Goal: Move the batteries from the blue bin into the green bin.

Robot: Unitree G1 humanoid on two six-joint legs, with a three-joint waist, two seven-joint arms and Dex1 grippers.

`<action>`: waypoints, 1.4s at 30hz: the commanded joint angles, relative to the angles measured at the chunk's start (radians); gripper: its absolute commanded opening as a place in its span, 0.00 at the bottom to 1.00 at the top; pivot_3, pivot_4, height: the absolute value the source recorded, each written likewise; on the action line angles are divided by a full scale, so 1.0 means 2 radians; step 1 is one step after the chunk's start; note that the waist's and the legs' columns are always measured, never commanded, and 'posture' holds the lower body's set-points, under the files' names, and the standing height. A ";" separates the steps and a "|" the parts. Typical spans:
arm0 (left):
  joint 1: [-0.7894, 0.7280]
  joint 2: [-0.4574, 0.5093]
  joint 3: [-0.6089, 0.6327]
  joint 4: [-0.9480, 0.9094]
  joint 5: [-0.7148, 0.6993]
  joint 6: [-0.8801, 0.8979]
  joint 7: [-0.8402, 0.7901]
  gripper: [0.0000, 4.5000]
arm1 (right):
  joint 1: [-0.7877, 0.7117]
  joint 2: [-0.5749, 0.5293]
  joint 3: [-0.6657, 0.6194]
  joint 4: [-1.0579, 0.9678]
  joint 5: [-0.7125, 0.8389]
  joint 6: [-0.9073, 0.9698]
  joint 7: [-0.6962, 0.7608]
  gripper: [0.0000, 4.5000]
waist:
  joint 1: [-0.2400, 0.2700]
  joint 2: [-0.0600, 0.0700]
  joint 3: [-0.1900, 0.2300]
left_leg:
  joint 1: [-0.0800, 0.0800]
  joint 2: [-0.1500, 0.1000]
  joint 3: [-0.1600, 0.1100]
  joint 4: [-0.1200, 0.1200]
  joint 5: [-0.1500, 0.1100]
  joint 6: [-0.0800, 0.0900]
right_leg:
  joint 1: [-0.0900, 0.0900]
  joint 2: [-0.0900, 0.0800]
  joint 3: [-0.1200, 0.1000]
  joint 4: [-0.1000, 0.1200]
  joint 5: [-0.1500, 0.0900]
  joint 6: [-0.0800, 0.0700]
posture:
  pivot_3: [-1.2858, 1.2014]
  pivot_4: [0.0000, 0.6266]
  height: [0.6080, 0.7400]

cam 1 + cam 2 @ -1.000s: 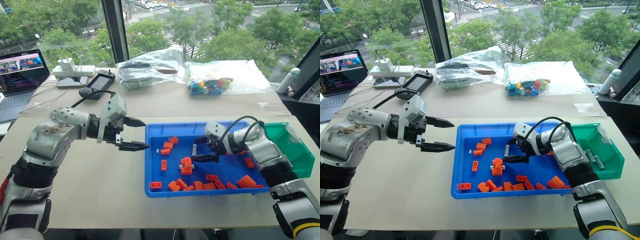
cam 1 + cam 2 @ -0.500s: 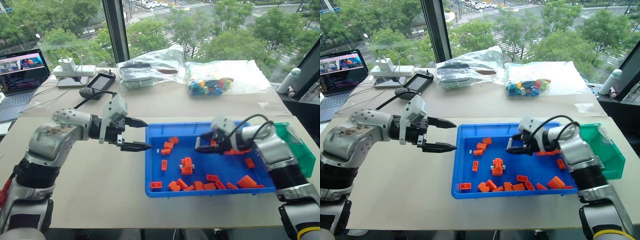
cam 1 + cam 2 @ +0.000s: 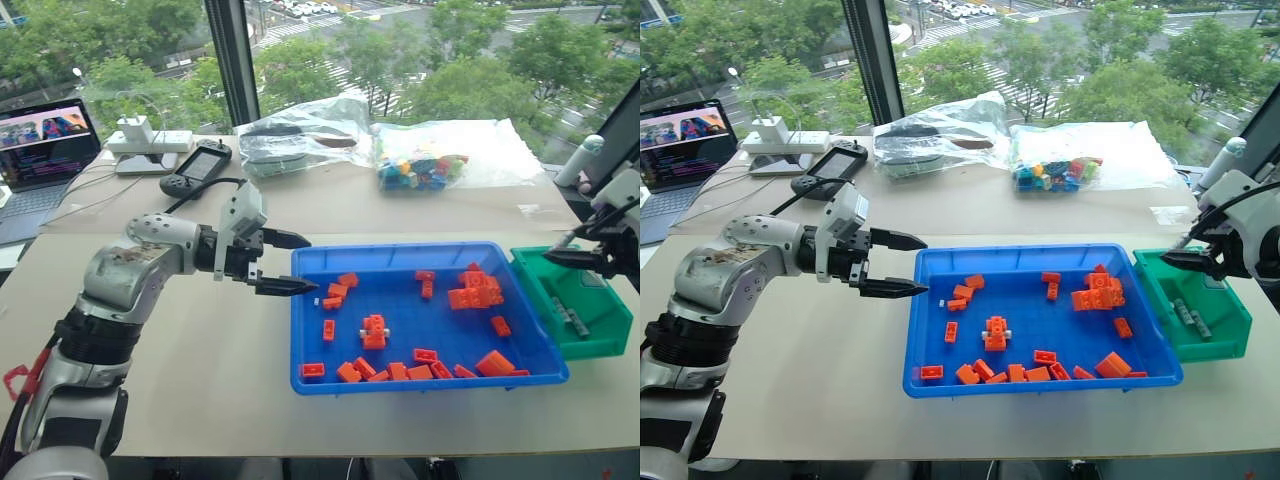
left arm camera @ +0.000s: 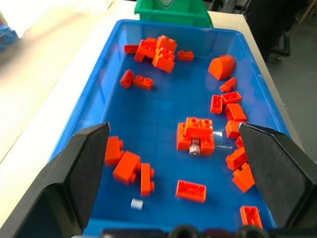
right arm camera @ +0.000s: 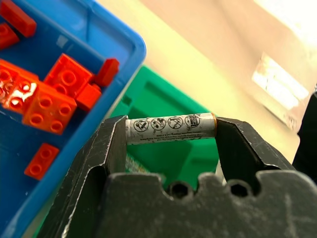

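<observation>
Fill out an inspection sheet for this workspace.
Surface: beige table.
Job's things: shallow bright-blue plastic bin holds orange toy bricks and one battery under a brick; small green plastic bin holds grey batteries.
Clutter: clear bag of coloured bricks, handheld controller.
Grippers: left gripper open, empty; right gripper clamps a silver battery over the green bin.
Cables: black cable.
Surroundings: laptop, windows.

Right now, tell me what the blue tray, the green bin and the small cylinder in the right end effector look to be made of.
Large shallow blue tray: apparently moulded plastic, smooth, slightly glossy, one even colour.
Small deeper green bin: likely the same plastic, uniform colour, thin moulded walls.
Slim silver cylinder gripped end to end by the right end effector: seemingly metal under a printed wrap, a battery by its look.
</observation>
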 commanded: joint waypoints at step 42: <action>0.001 0.020 0.010 -0.008 0.009 -0.007 -0.007 1.00 | -0.049 0.187 0.211 -0.250 0.108 0.050 0.024 0.99 | 0.006 0.000 0.000 | -0.002 0.000 -0.005 0.002 0.000 0.000 | 0.000 0.000 -0.002 0.000 0.000 0.000 | 0.52 0.24 0.94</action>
